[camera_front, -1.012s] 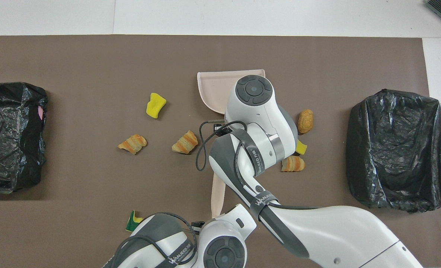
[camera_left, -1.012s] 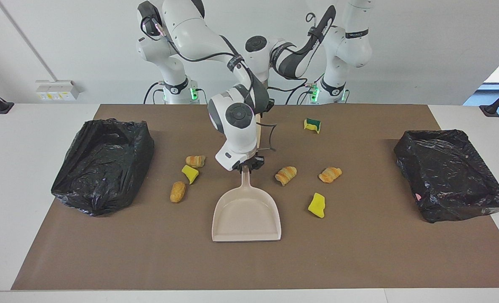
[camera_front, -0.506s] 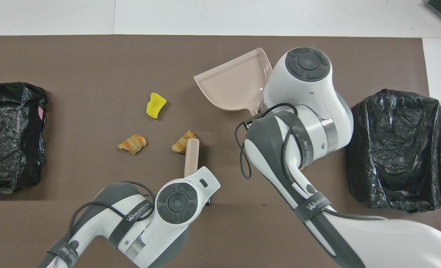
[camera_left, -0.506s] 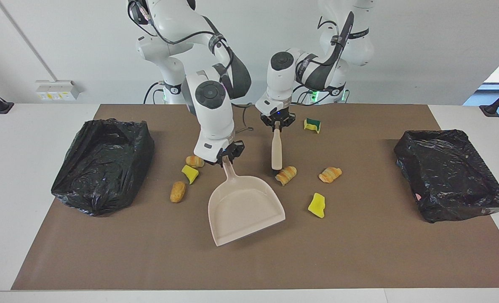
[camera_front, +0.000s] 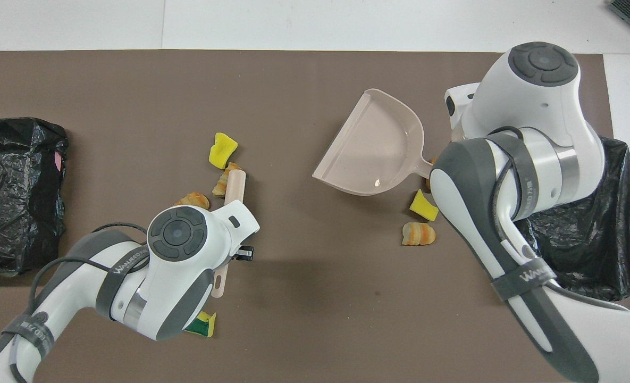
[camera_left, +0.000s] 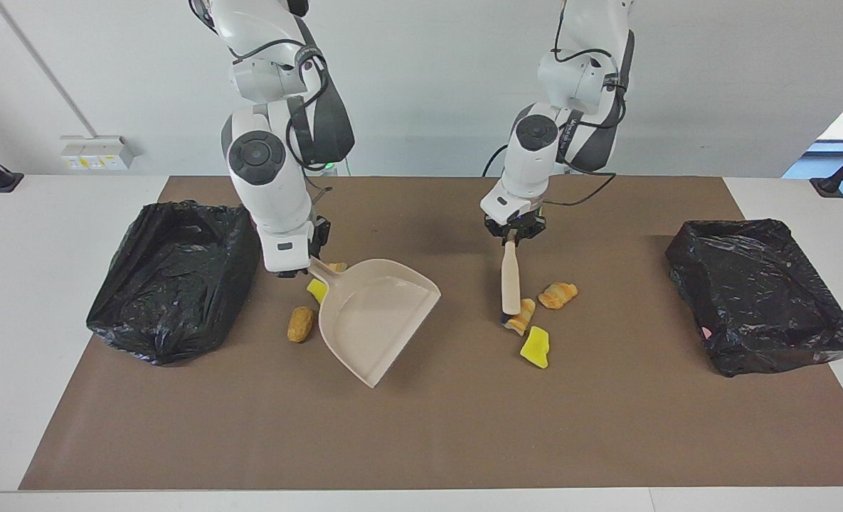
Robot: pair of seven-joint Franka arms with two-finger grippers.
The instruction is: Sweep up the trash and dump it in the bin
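Looking at your right arm, you see it bent down from its base toward the right arm's end of the table, wrist nearly vertical, with the right gripper (camera_left: 306, 250) clamped on the handle of the dustpan (camera_left: 377, 316), whose pan hangs tilted with its mouth toward four o'clock in the facing view. Your left arm drops steeply from its shoulder; the left gripper (camera_left: 512, 233) is closed on the top of the brush (camera_left: 510, 279), which points away from you at a shallow slant with its lower end touching a croissant (camera_left: 521, 316). At about five o'clock from that piece lies a yellow sponge (camera_left: 536, 347), and at two o'clock another croissant (camera_left: 558, 294). By the dustpan handle you have a yellow sponge bit (camera_left: 316, 289), a third croissant (camera_front: 418, 233) and the brown lump (camera_left: 300, 323). A green-backed sponge (camera_front: 202, 325) peeks from under the left arm. Black-lined bins sit at each end, one (camera_left: 172, 277) at nine o'clock, one (camera_left: 759, 291) at three.
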